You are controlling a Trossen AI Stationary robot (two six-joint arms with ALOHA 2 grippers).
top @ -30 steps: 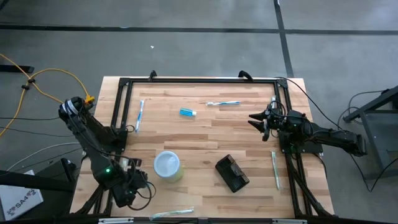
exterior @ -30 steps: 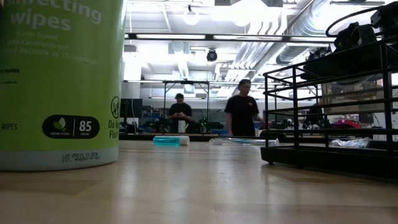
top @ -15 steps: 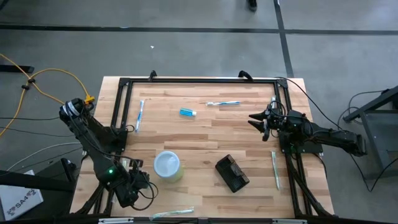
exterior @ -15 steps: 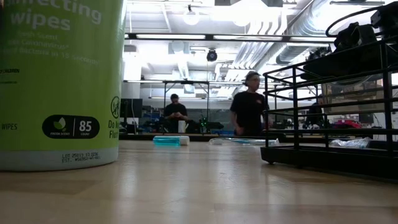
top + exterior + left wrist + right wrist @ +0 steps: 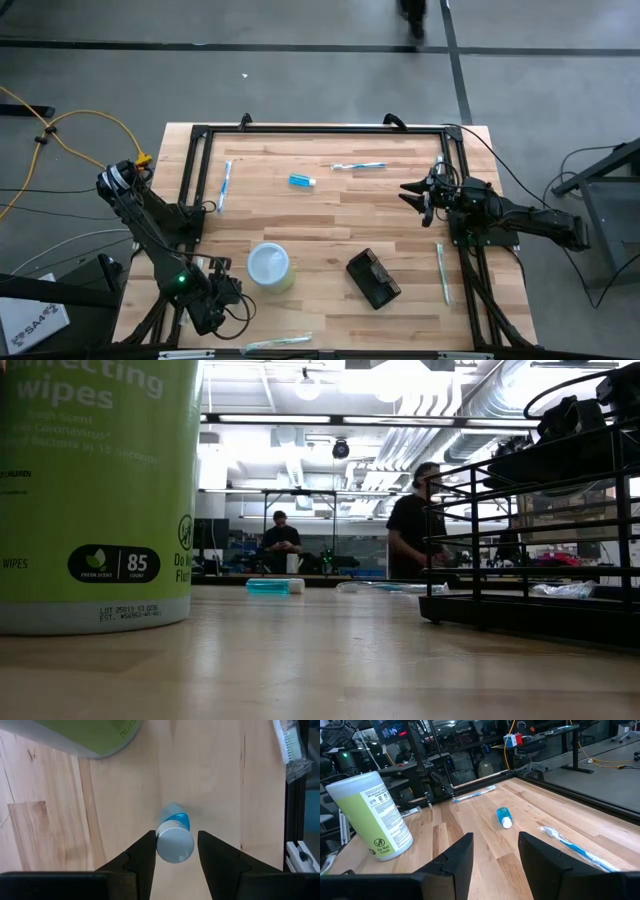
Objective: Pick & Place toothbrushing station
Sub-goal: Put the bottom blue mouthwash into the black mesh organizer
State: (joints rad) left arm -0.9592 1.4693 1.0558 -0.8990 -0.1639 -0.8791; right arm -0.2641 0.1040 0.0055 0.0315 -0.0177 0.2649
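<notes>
High view first: the only thing stirring on the desk (image 5: 330, 215) is the left arm, whose left end effector (image 5: 225, 297) has crept a touch closer to the wipes canister (image 5: 270, 266) and now sits just beside it on the near side, folded low. The toothbrushing station (image 5: 373, 278) hasn't budged, lying on the desk near the canister, on its right-arm side, untouched by either arm. So I'd say the left arm is getting set to grasp a small blue tube. The right end effector (image 5: 408, 191) holds its spot well beyond the station from the canister, arm stretched flat and fingers spread with nothing in them. Down to the low view: the canister looms huge up close, and behind it a person (image 5: 412, 530) has walked on across the room. Only part of the right arm is visible here. Left wrist view: the dark fingers (image 5: 145, 851) stand apart and a small blue tube (image 5: 174, 836) shows in the gap. That tube lies on the near side of the canister, so I read this end effector as still empty and about to close on it. Right wrist view: its fingers gape too, looking over the bare desk at another tube, with the canister off to one side; the station is out of shot.
</notes>
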